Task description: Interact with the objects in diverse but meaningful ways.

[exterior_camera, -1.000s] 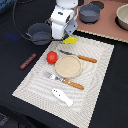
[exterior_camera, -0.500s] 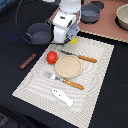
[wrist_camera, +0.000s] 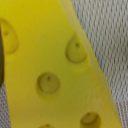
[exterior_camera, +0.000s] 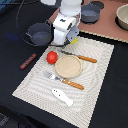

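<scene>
Jaw state: cannot tell. The gripper [exterior_camera: 68, 44] fingertips are hidden behind the arm's white body in the exterior view, and the wrist view shows no fingers clearly, only a dark blur at one edge.

Yellow cheese wedge [wrist_camera: 45, 70] fills the wrist view at very close range, holes visible, edges cut off, lying on the striped placemat [exterior_camera: 100, 75]. In the exterior view the wedge itself is mostly hidden under the gripper.

Red tomato [exterior_camera: 51, 57] sits just beside the gripper, next to the wooden plate [exterior_camera: 69, 66]. Fork [exterior_camera: 65, 81] and knife [exterior_camera: 80, 56] flank the plate. White fish shape [exterior_camera: 62, 96] near the mat's front edge. Brown sausage stick [exterior_camera: 28, 61] off the mat. Grey two-handled pot [exterior_camera: 40, 34] behind the arm, partly occluded.
</scene>
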